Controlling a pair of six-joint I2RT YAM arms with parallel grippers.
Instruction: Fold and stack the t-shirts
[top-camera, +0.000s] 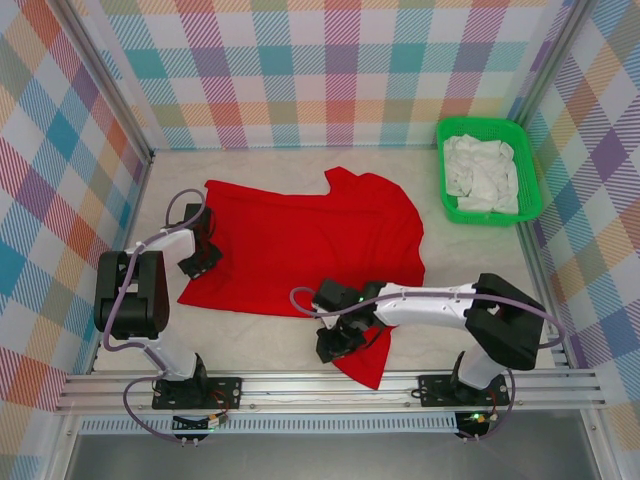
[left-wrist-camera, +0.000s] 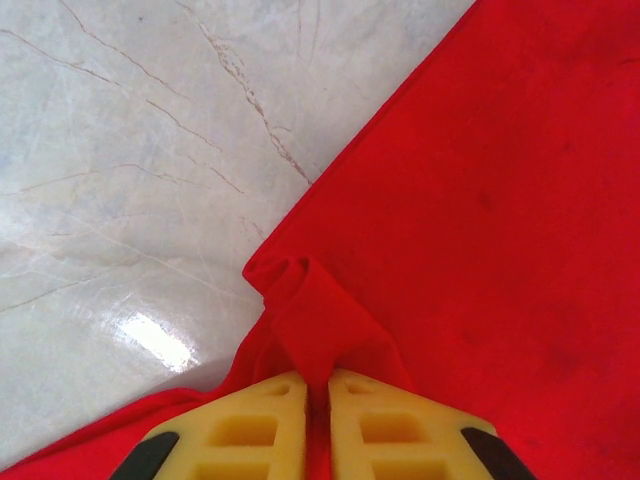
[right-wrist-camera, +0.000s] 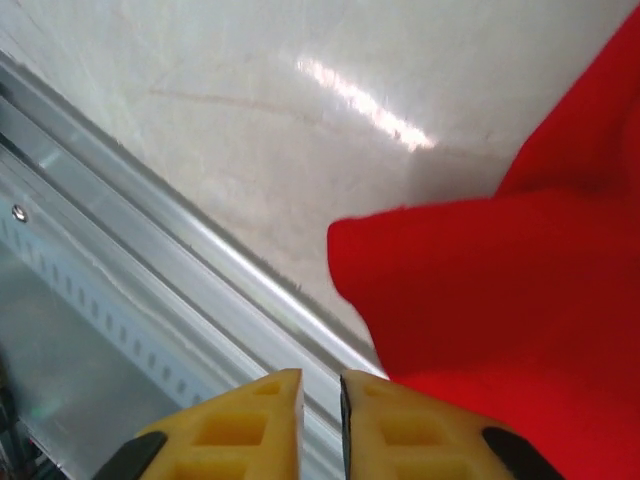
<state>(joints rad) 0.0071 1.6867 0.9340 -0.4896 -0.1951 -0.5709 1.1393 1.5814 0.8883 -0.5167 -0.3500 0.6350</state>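
Record bright red t-shirt (top-camera: 310, 240) spread mostly flat across the middle of the pale, glossy, marble-veined tabletop (top-camera: 260, 330), long straight edge on the left, one pointed corner trailing toward the front. Note soft matte knit with few creases. Find left tool (top-camera: 200, 262) at the shirt's left edge, near its lower corner. See, from the left wrist, yellow moulded pads (left-wrist-camera: 250, 430) with square recesses, pressed together on a small raised fold of the red cloth, the hemmed edge bunched into a ridge just ahead of the tips. Find right tool (top-camera: 340, 340) low over the near corner of the shirt, close to the front edge. See, from the right wrist, its yellow fingers (right-wrist-camera: 420, 440) almost together, a thin slit between; red cloth draped in a rounded lobe just beside the right one, above a grooved aluminium rail (right-wrist-camera: 150, 230). See no cloth in that slit: bare. Log green plastic mesh basket (top-camera: 525, 205) at the far right corner, well apart from the shirt, with crumpled white cloth (top-camera: 480, 175) inside. Note pastel plaid walls (top-camera: 330, 70) on three sides.
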